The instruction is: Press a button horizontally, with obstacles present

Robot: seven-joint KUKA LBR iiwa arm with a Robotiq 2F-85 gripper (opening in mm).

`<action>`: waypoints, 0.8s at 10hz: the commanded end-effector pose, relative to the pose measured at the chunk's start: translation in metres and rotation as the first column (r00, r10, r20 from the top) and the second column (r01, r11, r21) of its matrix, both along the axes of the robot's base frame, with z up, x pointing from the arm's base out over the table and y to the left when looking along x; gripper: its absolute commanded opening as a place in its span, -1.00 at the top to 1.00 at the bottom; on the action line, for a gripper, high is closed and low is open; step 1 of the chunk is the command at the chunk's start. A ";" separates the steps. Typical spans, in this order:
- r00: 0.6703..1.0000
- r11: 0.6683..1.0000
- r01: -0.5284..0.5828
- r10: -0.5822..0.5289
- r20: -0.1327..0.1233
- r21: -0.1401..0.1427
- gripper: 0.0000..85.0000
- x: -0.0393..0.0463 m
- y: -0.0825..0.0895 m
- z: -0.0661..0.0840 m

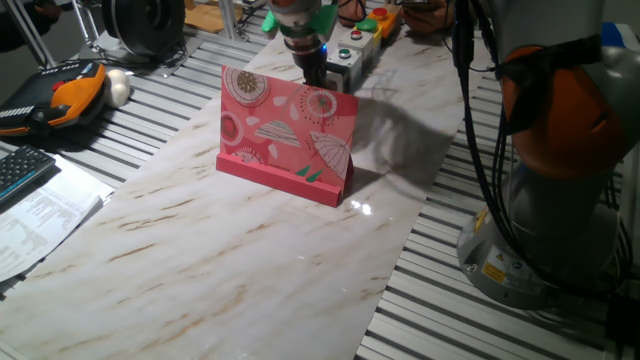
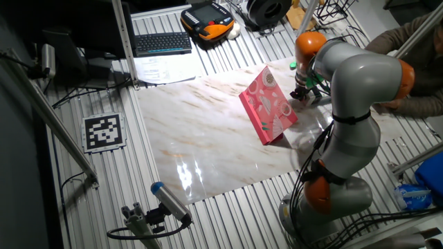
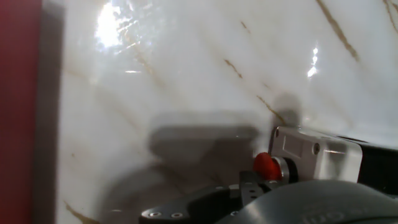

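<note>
- One marble tabletop (image 1: 250, 250) carries everything: the pink card board (image 1: 290, 135) stands upright on its base lip near the middle, and the button box (image 1: 352, 62) lies beyond it at the far edge in one fixed view.
- Behind that board, the gripper (image 1: 314, 72) hangs low, just beside the box and well clear of the board's top edge.
- From the hand view, the red button (image 3: 266, 164) faces up out of a grey housing (image 3: 317, 155), so I judge the coming push must come down from above onto that face, with the board's red edge (image 3: 18, 112) on the opposite side.
- The hand view and one fixed view show the button's face; the other fixed view hides it behind the arm (image 2: 353, 76).
- One fixed view shows the fingertips, and the fingers are closed.
</note>
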State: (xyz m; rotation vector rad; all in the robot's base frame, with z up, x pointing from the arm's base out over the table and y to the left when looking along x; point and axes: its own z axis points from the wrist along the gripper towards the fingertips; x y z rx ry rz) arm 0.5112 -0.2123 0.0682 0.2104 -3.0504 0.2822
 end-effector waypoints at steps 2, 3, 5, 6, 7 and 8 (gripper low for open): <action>1.000 1.000 0.017 -0.017 0.010 -0.007 1.00 0.0024 0.019 0.004; 0.999 1.000 0.031 -0.031 0.011 0.006 1.00 0.0038 0.024 0.007; 0.998 0.997 0.054 -0.055 0.007 0.057 1.00 0.0045 0.032 0.021; 0.998 0.994 0.067 -0.067 -0.006 0.092 1.00 0.0053 0.035 0.033; 0.997 0.991 0.082 -0.081 -0.012 0.107 1.00 0.0052 0.040 0.045; 0.996 0.990 0.092 -0.090 -0.017 0.106 1.00 0.0047 0.047 0.057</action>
